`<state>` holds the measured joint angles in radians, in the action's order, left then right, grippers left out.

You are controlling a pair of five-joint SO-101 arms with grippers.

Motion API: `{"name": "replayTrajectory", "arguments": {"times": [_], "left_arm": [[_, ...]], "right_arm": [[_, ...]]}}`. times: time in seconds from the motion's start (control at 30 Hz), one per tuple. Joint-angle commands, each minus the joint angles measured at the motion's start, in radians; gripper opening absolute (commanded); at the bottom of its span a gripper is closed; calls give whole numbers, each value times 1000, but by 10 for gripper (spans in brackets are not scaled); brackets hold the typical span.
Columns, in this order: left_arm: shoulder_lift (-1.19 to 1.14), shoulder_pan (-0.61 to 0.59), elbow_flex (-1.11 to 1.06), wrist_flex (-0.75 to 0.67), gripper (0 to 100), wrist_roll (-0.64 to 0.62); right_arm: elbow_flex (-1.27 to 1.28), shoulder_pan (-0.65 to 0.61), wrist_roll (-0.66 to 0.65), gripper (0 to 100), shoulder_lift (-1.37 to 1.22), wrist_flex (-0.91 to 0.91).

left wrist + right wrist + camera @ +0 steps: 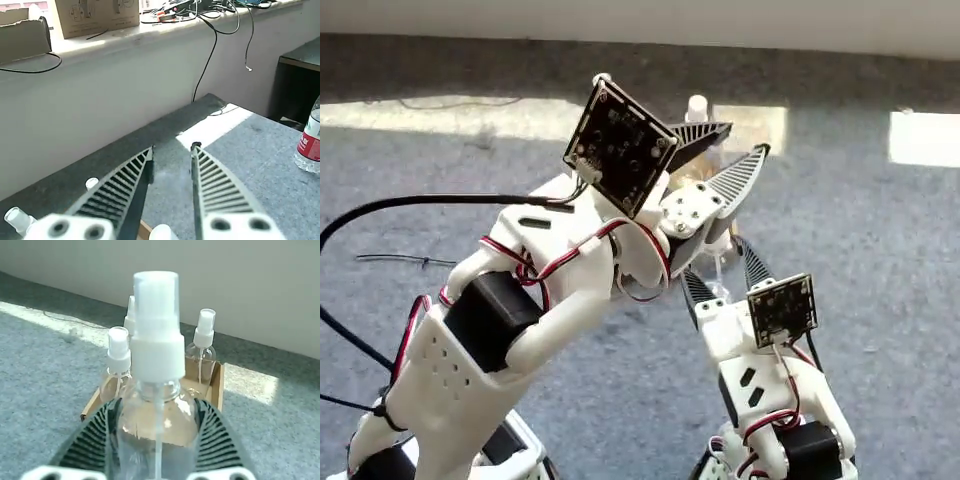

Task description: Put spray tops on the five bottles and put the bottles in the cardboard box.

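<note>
Left gripper (172, 147): fingers apart, empty.
Right gripper (156, 407): fingers clamped on spray bottle (156, 355).
Cardboard box (217, 385): three topped bottles (118, 360) inside.

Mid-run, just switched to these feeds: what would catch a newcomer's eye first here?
The right claw grips a clear bottle fitted with a white spray top. The cardboard box lies just beyond it, with three capped bottles standing inside. The left claw hangs open and empty, raised over the table and facing the wall.
</note>
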<state>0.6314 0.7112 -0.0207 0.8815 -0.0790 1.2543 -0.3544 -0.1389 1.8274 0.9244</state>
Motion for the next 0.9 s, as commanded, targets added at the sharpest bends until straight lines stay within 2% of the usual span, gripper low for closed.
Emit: {"name": "replayTrajectory", "arguments": {"times": [0.0, 0.07, 0.23, 0.4, 0.5, 0.67, 0.87], "left_arm": [[22, -99, 5, 31, 123, -2], [16, -143, -36, 34, 123, -2], [39, -139, -186, 32, 125, 2], [77, -42, -295, 32, 123, 110], [99, -4, -346, 31, 122, 133], [110, -2, -343, 31, 122, 133], [110, -10, -205, 37, 122, 138]], "right_arm": [[-15, -4, 12, 4, 7, -16], [-16, -4, 12, 4, 7, -15], [-16, -4, 12, 4, 7, -16], [-15, -4, 12, 4, 7, -16], [-15, -4, 12, 4, 7, -16], [-12, -4, 12, 4, 7, -16], [-12, -4, 12, 4, 7, -18]]}}
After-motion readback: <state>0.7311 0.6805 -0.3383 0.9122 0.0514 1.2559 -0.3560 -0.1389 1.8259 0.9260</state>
